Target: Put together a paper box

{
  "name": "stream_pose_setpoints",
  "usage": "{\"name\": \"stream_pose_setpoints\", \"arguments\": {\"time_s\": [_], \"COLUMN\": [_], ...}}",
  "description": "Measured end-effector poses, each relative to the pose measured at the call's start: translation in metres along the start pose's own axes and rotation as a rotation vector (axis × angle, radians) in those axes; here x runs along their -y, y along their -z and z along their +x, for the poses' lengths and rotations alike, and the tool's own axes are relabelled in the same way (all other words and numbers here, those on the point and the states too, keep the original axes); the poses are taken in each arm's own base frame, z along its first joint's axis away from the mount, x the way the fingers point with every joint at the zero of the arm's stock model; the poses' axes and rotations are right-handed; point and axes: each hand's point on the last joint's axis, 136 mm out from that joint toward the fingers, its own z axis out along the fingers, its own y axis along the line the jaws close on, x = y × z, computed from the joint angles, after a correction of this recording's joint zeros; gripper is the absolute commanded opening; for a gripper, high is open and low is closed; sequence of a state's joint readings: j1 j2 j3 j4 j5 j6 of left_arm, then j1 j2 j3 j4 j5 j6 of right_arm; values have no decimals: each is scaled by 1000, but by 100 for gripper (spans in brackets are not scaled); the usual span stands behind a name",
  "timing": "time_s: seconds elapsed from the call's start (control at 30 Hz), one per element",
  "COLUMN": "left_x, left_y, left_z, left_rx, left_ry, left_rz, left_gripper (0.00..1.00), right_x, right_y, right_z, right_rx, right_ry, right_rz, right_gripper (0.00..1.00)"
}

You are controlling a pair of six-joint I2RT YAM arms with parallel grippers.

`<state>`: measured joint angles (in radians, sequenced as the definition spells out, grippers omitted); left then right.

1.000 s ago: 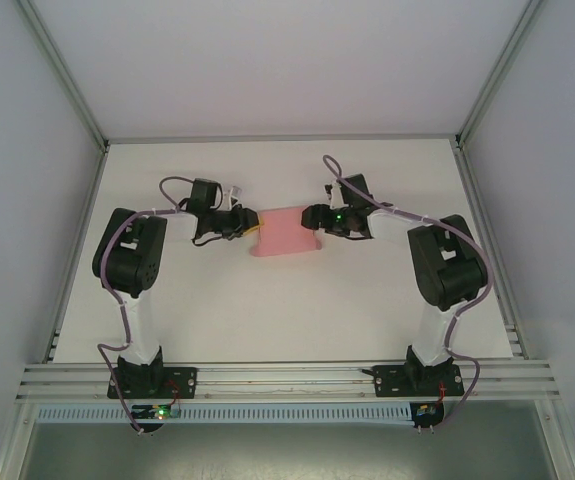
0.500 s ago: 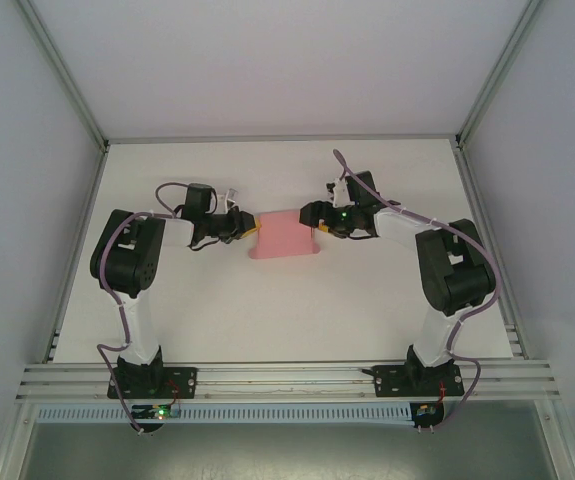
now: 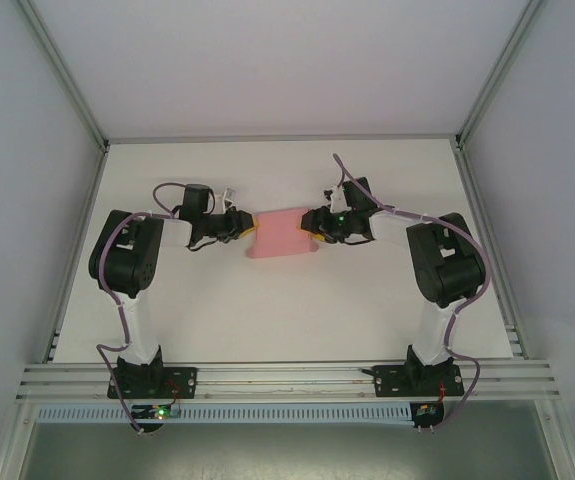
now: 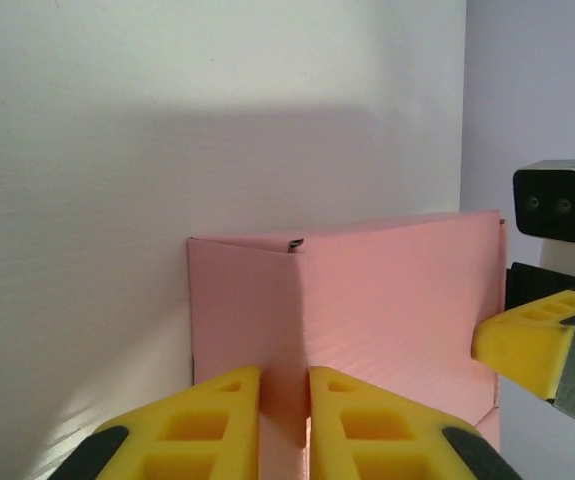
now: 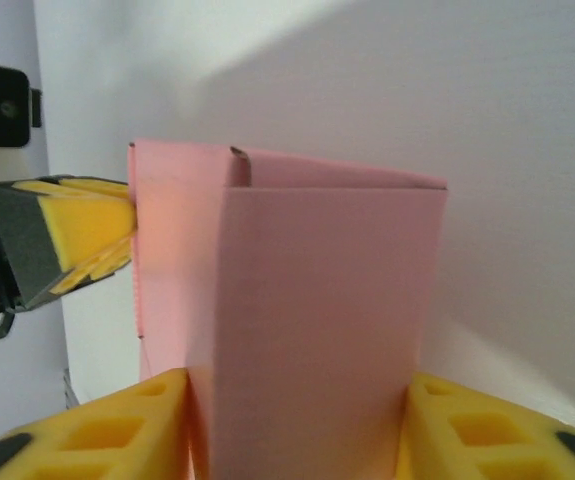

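Note:
The pink paper box (image 3: 281,234) sits mid-table between both arms, partly folded up. My left gripper (image 3: 249,229) is shut on a thin folded edge at the box's left end; in the left wrist view the yellow fingers (image 4: 212,425) pinch that crease of the box (image 4: 387,300). My right gripper (image 3: 313,224) holds the right end. In the right wrist view its jaws stand wide apart, each pressing a side of the box (image 5: 317,330). The left gripper's yellow fingertips (image 5: 77,235) show beyond the far end.
The white table (image 3: 287,310) stretches in front of the box. Grey walls and metal frame rails (image 3: 287,375) bound the workspace. The right arm's camera housing (image 4: 559,200) shows at the right of the left wrist view.
The box has shifted slightly left with both grippers still on it. The right gripper moved left with it.

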<state>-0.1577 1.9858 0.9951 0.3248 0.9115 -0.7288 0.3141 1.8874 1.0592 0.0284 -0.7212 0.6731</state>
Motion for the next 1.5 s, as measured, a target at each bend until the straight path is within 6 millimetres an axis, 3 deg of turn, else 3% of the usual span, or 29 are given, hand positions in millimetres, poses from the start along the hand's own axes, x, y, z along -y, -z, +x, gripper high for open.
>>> {"name": "stream_pose_setpoints", "arguments": {"time_s": [0.07, 0.13, 0.27, 0.33, 0.43, 0.53, 0.63, 0.73, 0.83, 0.93, 1.03, 1.33, 1.5], "left_x": [0, 3, 17, 28, 49, 83, 124, 170, 192, 191, 173, 136, 118], "left_y": [0, 1, 6, 12, 25, 45, 55, 44, 26, 17, 17, 13, 8], "left_z": [-3, -5, -15, -24, -37, -48, -41, -4, 55, 99, 114, 90, 91], "left_rx": [5, 9, 33, 58, 104, 166, 218, 175, 25, -100, -164, -254, -324], "left_ry": [-10, -26, -98, -149, -246, -434, -706, -1037, -1319, -1508, -1632, -1754, -1754], "left_rz": [-5, -7, -12, -25, -72, -128, -220, -263, -228, -203, -245, -471, -500], "left_gripper": [19, 26, 66, 100, 100, 100, 100, 100, 100, 100, 100, 100, 100], "right_x": [-2, -4, -16, -25, -33, -31, -25, -25, -28, -31, -35, -30, -29], "right_y": [1, 3, 13, 19, 29, 35, 38, 42, 45, 49, 55, 50, 57], "right_z": [-1, 0, 0, -2, -6, -6, -4, 0, 1, 0, 7, 40, 40], "right_rx": [10, 16, 34, 45, 68, 71, 51, 14, -35, -69, -124, -315, -335], "right_ry": [-8, -15, -4, 5, 15, 0, -57, -125, -192, -239, -305, -517, -570], "right_rz": [-9, -14, -37, -51, -63, -54, -51, -67, -73, -77, -94, -119, -112], "right_gripper": [33, 28, 25, 25, 24, 27, 29, 29, 29, 30, 30, 30, 30]}}
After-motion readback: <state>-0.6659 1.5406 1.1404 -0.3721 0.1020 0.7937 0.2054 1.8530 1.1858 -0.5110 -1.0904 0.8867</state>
